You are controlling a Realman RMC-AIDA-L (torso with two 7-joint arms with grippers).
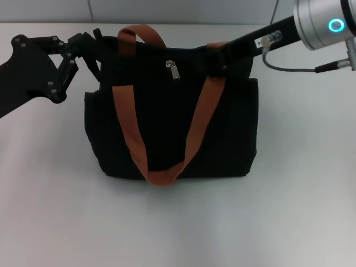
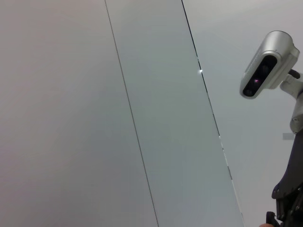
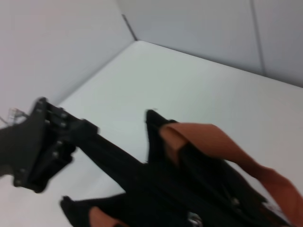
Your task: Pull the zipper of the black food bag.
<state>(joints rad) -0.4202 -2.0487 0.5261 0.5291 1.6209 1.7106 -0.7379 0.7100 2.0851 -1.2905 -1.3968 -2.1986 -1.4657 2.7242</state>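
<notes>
The black food bag (image 1: 167, 128) stands upright in the middle of the white table, its rust-brown straps (image 1: 129, 128) hanging over the front. The silver zipper pull (image 1: 173, 70) lies on the top track near the middle; it also shows in the right wrist view (image 3: 193, 218). My left gripper (image 1: 99, 54) is closed on the bag's top left end. It also shows in the right wrist view (image 3: 47, 146). My right gripper (image 1: 218, 61) is at the bag's top right by the far strap, apart from the pull.
The white table (image 1: 289, 211) lies around the bag, with a grey wall behind. A cable (image 1: 289, 69) hangs from my right arm. The left wrist view shows wall panels and my right gripper with its wrist camera (image 2: 265, 66).
</notes>
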